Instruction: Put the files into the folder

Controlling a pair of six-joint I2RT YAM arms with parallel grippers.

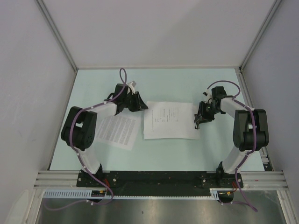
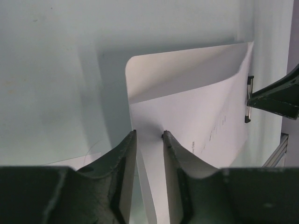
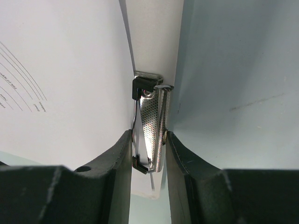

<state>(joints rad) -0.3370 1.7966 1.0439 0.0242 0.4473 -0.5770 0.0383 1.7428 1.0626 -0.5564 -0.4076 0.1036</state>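
The right gripper (image 3: 149, 140) is clamped on the clip (image 3: 152, 121); its 2 fingers (image 3: 117, 163) press the clip's shiny perforated lever from both sides, and the lever fills the gap between them; the clip sits on the right short edge of the folder (image 3: 156, 37), a plain white strip of which shows beyond it; the folder lies at the middle of the table (image 1: 177, 154), between the 2 arms

The sparse sheet (image 1: 169, 122) lies on the folder and covers most of it; its right edge runs just beside the clip, and I cannot tell whether it is tucked under the clip's black jaw; from the right wrist its print lines curve, so the sheet is bowed, not flat

The left gripper (image 2: 149, 136) is at the stack's left edge; its fingers stand a little apart with a lifted white edge running between them; I cannot tell whether the pads pinch it; beyond the fingers the white layer rises off the table and curls over, with a rounded corner at its far left and faint print toward the clip

The dense sheet (image 1: 119, 130) lies flat on the table left of the stack, slightly turned, near the folder but apart from it, its left part hidden under the left arm in the top view
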